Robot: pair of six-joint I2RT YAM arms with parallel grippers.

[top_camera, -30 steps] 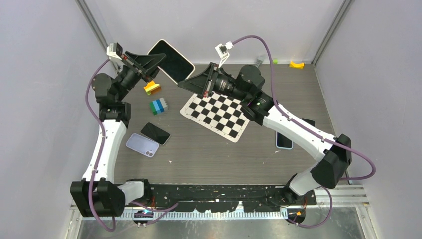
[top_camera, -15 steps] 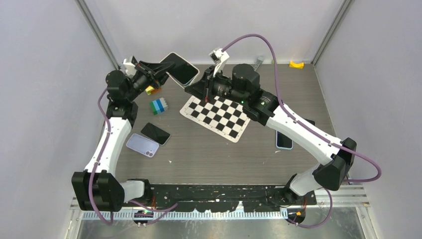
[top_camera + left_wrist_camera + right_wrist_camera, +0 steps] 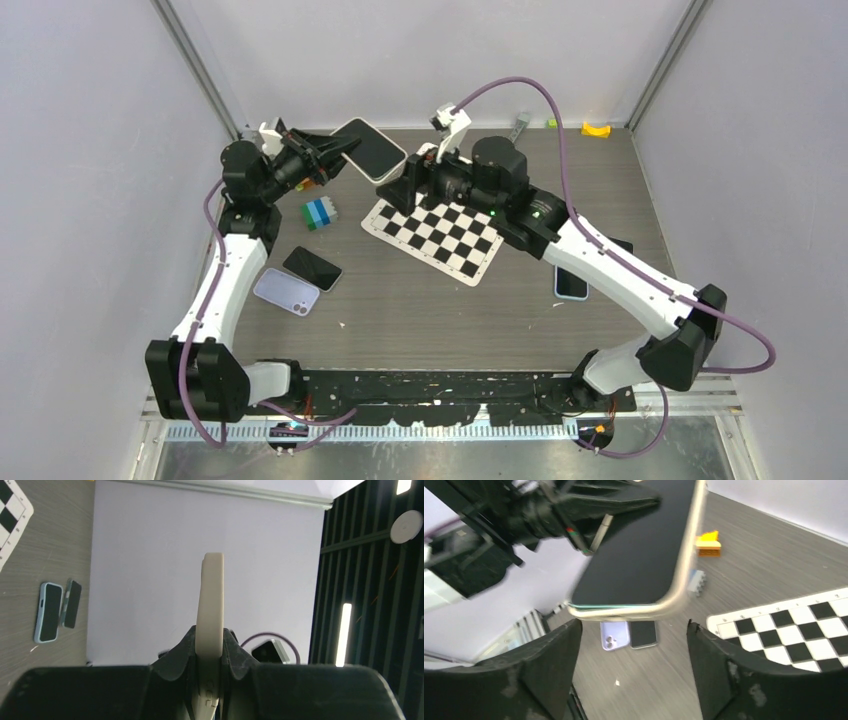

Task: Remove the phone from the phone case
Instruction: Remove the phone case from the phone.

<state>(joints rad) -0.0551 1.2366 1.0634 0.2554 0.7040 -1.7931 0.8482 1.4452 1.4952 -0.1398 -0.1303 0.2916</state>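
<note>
L gripper pinches the phone, in its cream case, by one end. It's held in the air over the far-left part of the table, screen up. R gripper sits just beside the phone's free end, fingers spread wide, no contact visible. Checkerboard mat lies under the R arm. Lilac case & black phone lie side by side near the L arm.

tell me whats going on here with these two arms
The left gripper is clamped on the edge of the cased phone, holding it above the table. The right gripper is open, its jaws spread near the phone's free end but not gripping it. The phone is still in its cream case.
</note>
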